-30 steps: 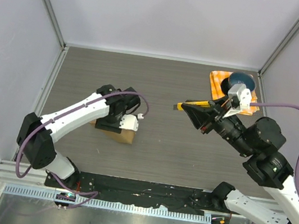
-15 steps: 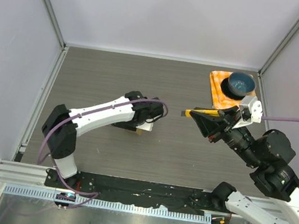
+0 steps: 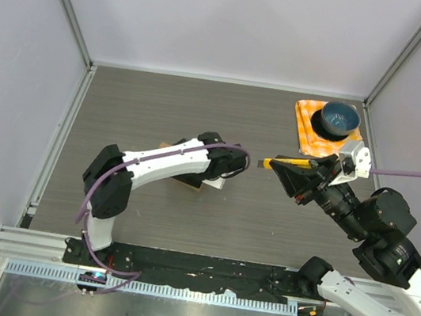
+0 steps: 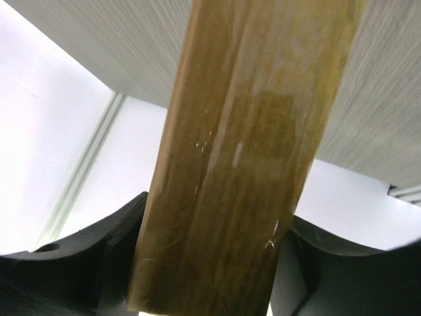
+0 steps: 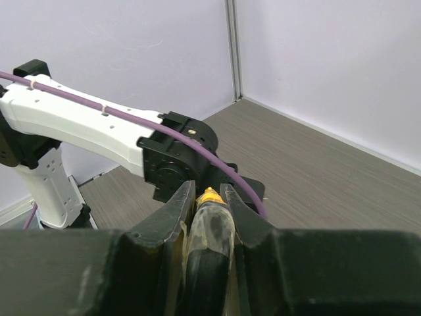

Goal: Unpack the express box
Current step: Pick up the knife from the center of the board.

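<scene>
The left arm (image 3: 164, 156) reaches from its base across the grey table (image 3: 146, 108), and its end is near the middle of the table. The left gripper (image 4: 214, 270) is closed on the express box (image 4: 243, 151). In the left wrist view the brown box stands up between the two black fingers (image 4: 85, 257), one on each side, and it fills the gap between them. The box has a strip of shiny tape down its face. From the top, only a bit of the box peeks out from under the end of the left arm. I cannot tell if the box sits on the table or is held a little above it.

Just to the right of the left arm's end is a yellow knife (image 3: 272, 164). Its tip points left, at the left arm's end, and there is a small gap between them. The right gripper (image 5: 208, 194) is closed tight on this knife, with one finger on each side of the handle. In the right wrist view the yellow tip pokes out past the fingers.

Far to the right, in the back corner of the table, a blue bowl (image 3: 338, 118) sits on an orange checked cloth (image 3: 308, 135). They are well apart from the box.
</scene>
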`<action>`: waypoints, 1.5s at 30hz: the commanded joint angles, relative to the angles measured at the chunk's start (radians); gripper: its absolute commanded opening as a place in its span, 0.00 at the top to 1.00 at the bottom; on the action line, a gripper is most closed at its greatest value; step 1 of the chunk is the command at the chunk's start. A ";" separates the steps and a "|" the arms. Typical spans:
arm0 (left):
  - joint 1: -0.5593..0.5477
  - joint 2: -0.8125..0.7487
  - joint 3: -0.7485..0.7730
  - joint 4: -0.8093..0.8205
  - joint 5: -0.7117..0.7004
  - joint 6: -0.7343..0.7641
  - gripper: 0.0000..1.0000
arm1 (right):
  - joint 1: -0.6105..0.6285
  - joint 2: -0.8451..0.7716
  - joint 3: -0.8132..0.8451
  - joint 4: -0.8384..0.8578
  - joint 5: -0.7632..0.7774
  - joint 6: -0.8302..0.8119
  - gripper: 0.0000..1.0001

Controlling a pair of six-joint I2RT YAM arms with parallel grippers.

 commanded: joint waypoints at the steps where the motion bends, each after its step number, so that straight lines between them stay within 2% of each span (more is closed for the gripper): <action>1: -0.011 0.088 0.102 -0.259 0.030 0.036 0.24 | 0.002 -0.010 0.005 0.019 0.015 0.005 0.99; 3: -0.019 0.123 0.168 -0.259 0.070 0.046 0.03 | 0.002 -0.018 0.005 0.019 0.015 0.005 0.99; 4: -0.022 0.131 0.189 -0.259 0.085 0.043 0.00 | 0.002 -0.021 0.005 0.021 0.019 0.001 0.99; 6: -0.024 0.140 0.228 -0.241 0.119 0.055 0.00 | 0.002 -0.024 0.005 0.013 0.019 0.000 0.99; 17: -0.028 0.060 0.176 -0.144 0.158 0.092 0.00 | 0.003 -0.016 0.002 0.012 0.011 0.004 0.99; 24: -0.021 0.022 0.220 -0.112 0.202 0.107 0.00 | 0.002 -0.009 0.008 0.010 0.013 0.005 0.99; 30: 0.065 0.005 0.304 -0.110 0.319 0.106 0.00 | 0.002 -0.004 0.023 -0.002 0.019 0.000 0.99; 37: 0.163 -0.046 0.257 -0.069 0.460 0.113 0.00 | 0.002 0.002 0.036 -0.010 0.025 -0.006 0.99; 45: 0.206 -0.098 0.203 -0.029 0.572 0.135 0.00 | 0.002 0.011 0.059 -0.025 0.033 -0.016 0.99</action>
